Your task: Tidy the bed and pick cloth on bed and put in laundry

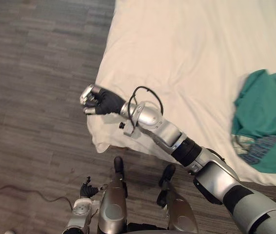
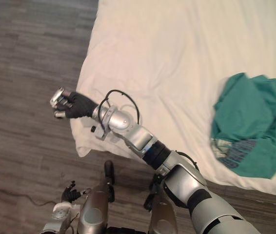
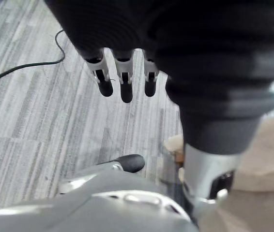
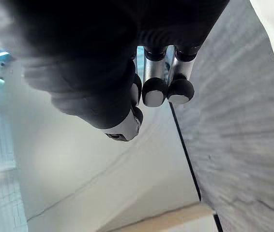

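A teal green cloth (image 1: 265, 122) with a printed patch lies crumpled on the cream-sheeted bed (image 1: 187, 48), near its right side and front edge. My right hand (image 1: 96, 100) reaches far to the left, held just over the bed's left edge by the near corner, well away from the cloth. Its fingers (image 4: 154, 92) are curled against the thumb with nothing between them. Low at my side over the floor, my left hand (image 1: 87, 190) hangs idle, its fingers (image 3: 126, 84) relaxed and holding nothing.
The sheet's near left corner (image 1: 99, 141) bulges out over grey wood-plank floor (image 1: 35, 73), which runs along the bed's left side and front. A pale wall (image 4: 79, 179) shows beyond the right hand.
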